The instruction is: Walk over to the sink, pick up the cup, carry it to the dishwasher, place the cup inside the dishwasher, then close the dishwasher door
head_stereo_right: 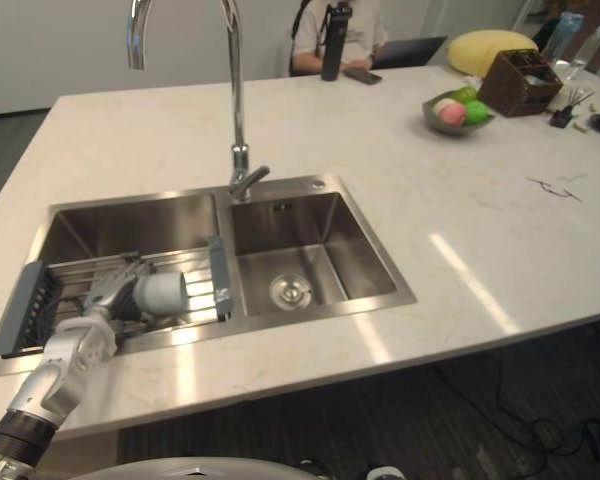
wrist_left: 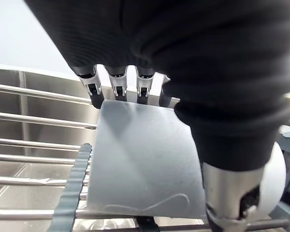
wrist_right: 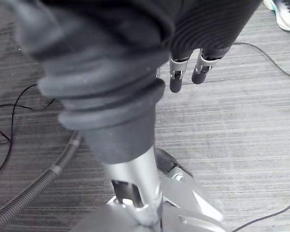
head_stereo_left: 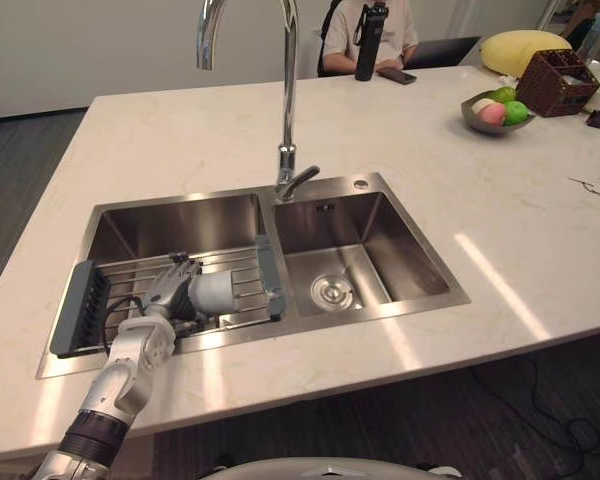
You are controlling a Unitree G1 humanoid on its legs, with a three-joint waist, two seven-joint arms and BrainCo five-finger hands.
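In the lower left of the frame, left hand (head_stereo_left: 168, 290) open round the cup (head_stereo_left: 218, 292), fingers (wrist_left: 93, 89) spread over the far side of it and thumb on the near side. Cup grey, lying on its side at the wire rack (head_stereo_left: 130, 270) across the left basin of the sink (head_stereo_left: 375, 313). Long axis of the cup across the frame, about along the rods of the rack, level and not upright. One round end turned to the right, toward the wall between the two basins; other end hidden by the hand, so cannot tell which end is the mouth. Resting on the rods or just lifted: cannot tell. Right hand (wrist_right: 176, 77) low over a grey striped floor (wrist_right: 241, 130), fingers loose and pointing down, holding nothing. Behind the sink, at upper centre, a tall curved faucet (head_stereo_left: 286, 90). Right basin with a round drain strainer (head_stereo_left: 330, 291) in its bottom. All set in a pale marble counter (head_stereo_left: 180, 140). At the upper right of the frame, well apart from the sink, a bowl (head_stereo_left: 472, 116) with fruit, just beside it a dark woven basket (head_stereo_left: 558, 82). At the far edge of the counter, top centre, a black bottle (head_stereo_left: 370, 40) and a phone (head_stereo_left: 397, 75), with a seated person (head_stereo_left: 342, 35) behind them.
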